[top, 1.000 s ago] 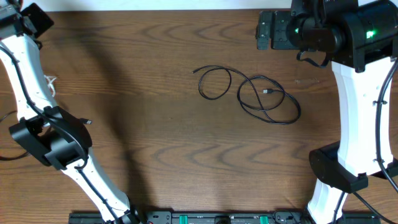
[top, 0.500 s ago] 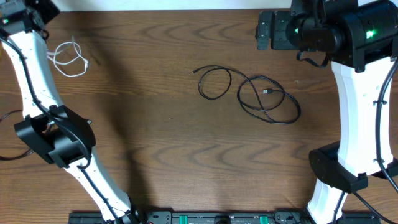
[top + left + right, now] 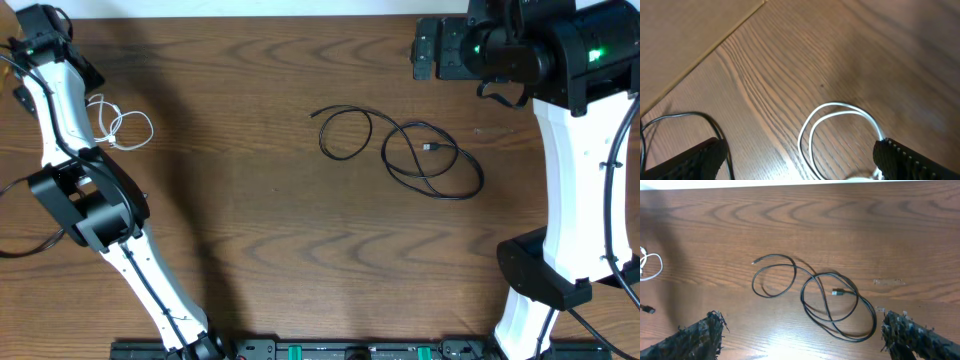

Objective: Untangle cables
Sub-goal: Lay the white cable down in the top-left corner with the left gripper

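1. Right claw (image 3: 801, 321) gapes empty; seen from overhead, the looped black cable (image 3: 430, 148) lies at its 7 o'clock, long axis 10-to-4.
2. Your left claw (image 3: 797, 150), also spread and empty, hovers by the white cable (image 3: 122, 126), well apart from the black one. The right arm is nearer.

Both end effectors (image 3: 797, 146) (image 3: 802, 317) spread wide

Dark wood-grain table (image 3: 260, 250) (paler surface (image 3: 680, 30) beyond its edge).
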Robot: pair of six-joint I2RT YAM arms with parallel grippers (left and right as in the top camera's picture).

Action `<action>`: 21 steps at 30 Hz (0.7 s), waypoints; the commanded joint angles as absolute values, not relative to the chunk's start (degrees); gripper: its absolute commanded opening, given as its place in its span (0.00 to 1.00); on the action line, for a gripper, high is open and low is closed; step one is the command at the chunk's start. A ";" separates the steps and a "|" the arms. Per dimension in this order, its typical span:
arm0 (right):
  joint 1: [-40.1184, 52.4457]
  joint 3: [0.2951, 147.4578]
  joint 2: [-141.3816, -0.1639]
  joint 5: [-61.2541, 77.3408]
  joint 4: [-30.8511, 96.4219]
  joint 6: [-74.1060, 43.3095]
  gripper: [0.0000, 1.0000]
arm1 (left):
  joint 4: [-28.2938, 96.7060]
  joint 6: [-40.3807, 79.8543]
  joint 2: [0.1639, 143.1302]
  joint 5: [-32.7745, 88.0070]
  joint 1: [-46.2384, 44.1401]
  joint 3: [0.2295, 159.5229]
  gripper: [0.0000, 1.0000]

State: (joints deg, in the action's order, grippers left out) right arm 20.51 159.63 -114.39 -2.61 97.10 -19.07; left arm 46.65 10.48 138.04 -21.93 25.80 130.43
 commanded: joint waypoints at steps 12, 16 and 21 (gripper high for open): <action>20.67 159.59 -114.87 -3.22 97.27 -19.25 0.99 | 59.94 10.28 130.98 14.39 23.94 131.46 0.85; 20.67 159.59 -114.87 -3.22 97.27 -19.25 0.99 | 66.50 10.48 131.72 -0.12 23.09 131.46 0.85; 20.67 159.59 -114.87 -3.22 97.27 -19.25 0.99 | 70.24 19.68 133.69 -9.63 24.05 130.85 0.86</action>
